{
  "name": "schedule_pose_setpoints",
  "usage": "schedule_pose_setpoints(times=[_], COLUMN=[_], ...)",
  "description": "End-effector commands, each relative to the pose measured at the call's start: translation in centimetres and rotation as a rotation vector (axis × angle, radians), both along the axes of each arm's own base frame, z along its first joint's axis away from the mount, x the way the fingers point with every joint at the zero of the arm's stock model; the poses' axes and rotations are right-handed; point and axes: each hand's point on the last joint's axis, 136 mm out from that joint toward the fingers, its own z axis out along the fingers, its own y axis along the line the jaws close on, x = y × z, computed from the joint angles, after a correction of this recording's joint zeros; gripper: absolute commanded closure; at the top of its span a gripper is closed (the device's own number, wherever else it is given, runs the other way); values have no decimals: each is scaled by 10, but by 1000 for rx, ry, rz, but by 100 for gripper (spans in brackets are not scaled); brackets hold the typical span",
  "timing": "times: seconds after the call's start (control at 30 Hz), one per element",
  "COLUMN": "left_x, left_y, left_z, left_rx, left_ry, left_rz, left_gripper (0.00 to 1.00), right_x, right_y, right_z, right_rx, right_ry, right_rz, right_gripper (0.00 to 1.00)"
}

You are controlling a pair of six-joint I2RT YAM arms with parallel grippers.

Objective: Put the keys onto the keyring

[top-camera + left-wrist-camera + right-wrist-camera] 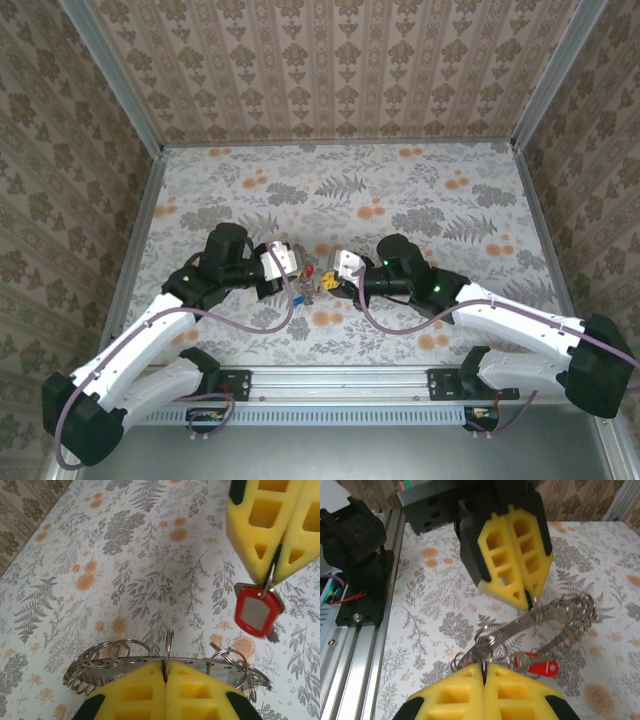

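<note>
Hidden: one key (272, 636) showed only as a dull grey tip behind its red tag (257, 611); the rest of the blade was covered.
Too small to sort: from above, the keys (314, 284) were a speck of red, blue and yellow between the two arms' jaws.
Cut off: in each wrist view the camera's own yellow fingers ran off the lower frame edge.
Left jaws: the left gripper (166, 666) was pressed together, pinching the keyring (168, 642). This was a thin wire ring seen edge-on, with its lower arc buried in the seam.
Right jaws: the right gripper (270, 576) was pressed together on a small loop (268, 587), from which the red tag hung clear of the table. In its own view (483, 672) the seam was closed on a thin dark edge, and what that edge was could not be told.
Metal band: the metal band (145, 661) was flat, shiny, punched with holes and curved. It carried a crowd of split rings (107, 652), and its middle lay behind the left fingers.
Materials: the fingers were yellow foam-like wedges with rectangular cut-outs and black shoulders. The tag was oblong red plastic with a pale window.
Place: the bundle was held over the table (420, 190), about midway between its left and right edges and nearer the near edge than the far one.
Table surface: a matte print of orange flowers and grey ferns.
</note>
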Motion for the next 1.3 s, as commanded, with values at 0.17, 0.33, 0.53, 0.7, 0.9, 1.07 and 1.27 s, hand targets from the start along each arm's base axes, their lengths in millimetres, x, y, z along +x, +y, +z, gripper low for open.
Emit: schedule_pose_setpoints(times=[0.17,0.33,0.53,0.7,0.9,1.07,1.27], left_x=[-2,-3,2,2,4,3,0], left_y=[-8,-14,-13,-11,-9,-8,-10], left_z=[16,16,12,12,18,26,29], left_rx=[-75,-93,-75,-70,-93,-132,-146], left_ry=[-20,27,25,13,-18,-33,-32], left_rz=[-22,-37,-15,-11,12,19,6], left_gripper=[100,100,100,100,100,100,100], right_x=[27,37,40,46,53,52,56], right_y=[21,27,26,22,14,10,7], right_z=[21,19,19,20,10,0,-2], right_rx=[76,107,138,163,140,128,152], right_ry=[12,45,55,80,126,160,207], right_rz=[-85,-128,-151,-189,-237,-259,-280], right_gripper=[100,100,100,100,100,100,100])
